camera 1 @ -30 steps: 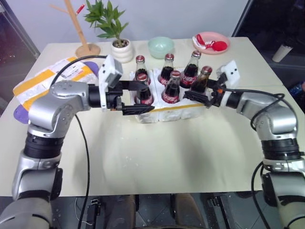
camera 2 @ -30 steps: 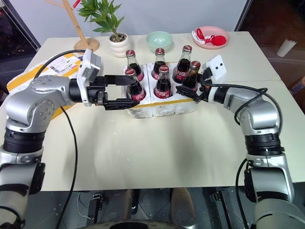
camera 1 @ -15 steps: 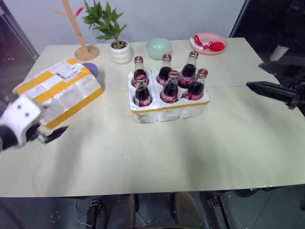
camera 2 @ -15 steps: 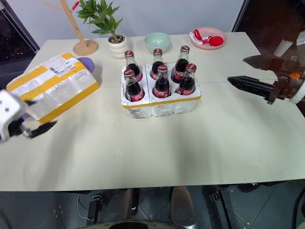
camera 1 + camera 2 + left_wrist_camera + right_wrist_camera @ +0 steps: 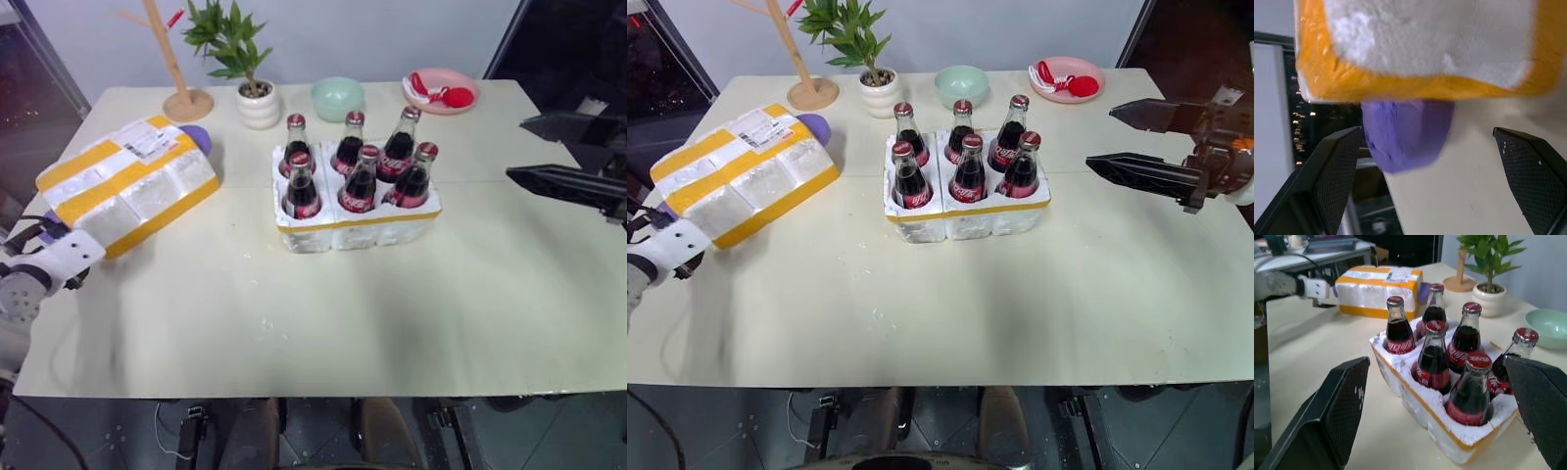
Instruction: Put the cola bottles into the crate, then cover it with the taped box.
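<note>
All 6 cola bottles [image 5: 965, 166] stand in the crate [image 5: 967, 217] at mid-table, so loading looks done and the covering step is on. The taped box [image 5: 743, 183] lies at the table's left end, resting on something purple [image 5: 815, 126]. Left gripper [image 5: 1430, 181] faces its near end, fingers spread, holding nothing. Right gripper [image 5: 1132, 142] hovers wide open and empty, right of the crate. Next: the left gripper must clasp that box and lift it over the bottles.
</note>
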`<state>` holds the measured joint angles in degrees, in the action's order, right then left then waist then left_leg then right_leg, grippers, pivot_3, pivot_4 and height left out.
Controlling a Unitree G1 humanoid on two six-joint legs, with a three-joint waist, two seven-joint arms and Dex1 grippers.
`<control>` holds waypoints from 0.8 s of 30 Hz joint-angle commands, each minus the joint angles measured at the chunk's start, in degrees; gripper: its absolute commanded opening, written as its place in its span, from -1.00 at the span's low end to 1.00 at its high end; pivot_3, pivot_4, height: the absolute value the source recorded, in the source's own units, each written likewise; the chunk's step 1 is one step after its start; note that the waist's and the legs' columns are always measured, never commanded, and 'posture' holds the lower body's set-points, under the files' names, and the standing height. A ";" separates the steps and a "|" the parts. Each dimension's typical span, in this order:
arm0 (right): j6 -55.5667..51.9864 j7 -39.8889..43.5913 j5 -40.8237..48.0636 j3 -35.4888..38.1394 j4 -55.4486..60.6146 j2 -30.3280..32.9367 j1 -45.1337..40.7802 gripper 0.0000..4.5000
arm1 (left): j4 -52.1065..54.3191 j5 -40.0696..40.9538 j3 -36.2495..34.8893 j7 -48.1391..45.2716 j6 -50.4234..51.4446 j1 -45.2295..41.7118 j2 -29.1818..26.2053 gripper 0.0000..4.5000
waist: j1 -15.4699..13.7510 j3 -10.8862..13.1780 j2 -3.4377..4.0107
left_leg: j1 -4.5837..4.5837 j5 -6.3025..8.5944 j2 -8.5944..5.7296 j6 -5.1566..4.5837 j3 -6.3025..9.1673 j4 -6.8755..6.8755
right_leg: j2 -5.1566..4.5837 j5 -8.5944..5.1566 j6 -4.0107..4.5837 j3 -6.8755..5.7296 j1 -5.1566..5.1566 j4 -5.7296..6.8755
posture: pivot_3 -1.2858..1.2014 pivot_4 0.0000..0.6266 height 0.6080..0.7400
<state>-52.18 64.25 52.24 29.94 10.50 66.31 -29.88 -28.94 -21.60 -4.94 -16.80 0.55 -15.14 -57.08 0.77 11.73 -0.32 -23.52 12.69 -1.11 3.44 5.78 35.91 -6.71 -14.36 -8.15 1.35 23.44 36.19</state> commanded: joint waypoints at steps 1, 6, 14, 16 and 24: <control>-0.52 -2.14 2.18 4.64 2.29 0.77 0.04 0.99 | -11.53 -2.89 3.12 4.80 -3.40 -7.13 0.34 1.00 | 0.08 0.00 0.00 | 0.00 0.00 0.00 0.00 -0.01 0.01 | 0.00 0.01 -0.02 0.00 -0.01 0.00 | 0.03 -0.52 0.98; -1.11 -4.55 2.50 7.17 3.01 1.01 1.97 0.99 | -25.06 -4.55 8.07 6.99 -6.74 -17.08 2.60 1.00 | -0.08 -0.03 -0.04 | 0.02 0.00 -0.01 0.00 -0.01 0.06 | 0.00 0.04 -0.07 0.00 -0.06 0.02 | 0.03 -0.52 0.98; -1.73 -7.63 3.96 9.21 2.79 1.24 1.92 1.00 | -31.51 -4.22 10.57 7.48 -8.66 -21.63 3.22 -0.46 | -0.01 -0.06 -0.01 | 0.06 0.00 -0.02 0.00 -0.01 0.10 | 0.00 0.05 -0.09 0.00 -0.08 0.07 | 0.03 -0.52 0.98; -1.20 -7.87 3.46 8.89 2.66 1.25 2.13 1.00 | -31.66 -4.24 10.87 7.89 -8.71 -22.25 3.18 -0.63 | -0.06 -0.10 0.05 | 0.09 -0.01 -0.02 0.00 -0.01 0.12 | -0.01 0.05 -0.09 0.01 -0.10 0.09 | 0.03 -0.52 0.98; 1.49 -5.13 -0.01 8.44 2.50 1.97 6.93 1.00 | -19.75 0.07 7.34 4.79 -10.26 -25.59 1.13 -0.63 | -0.31 -0.08 -0.09 | 0.04 -0.01 -0.03 0.01 0.03 0.16 | -0.01 0.04 -0.09 0.00 -0.12 0.09 | 0.03 -0.52 0.98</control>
<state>-52.49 58.44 53.23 36.91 12.23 66.64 -22.92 -54.52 -23.61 4.78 -10.63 -8.35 -38.07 -53.80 0.46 11.66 -0.41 -23.50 12.68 -1.14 3.46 5.81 36.09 -6.72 -14.31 -8.24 1.35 23.32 36.27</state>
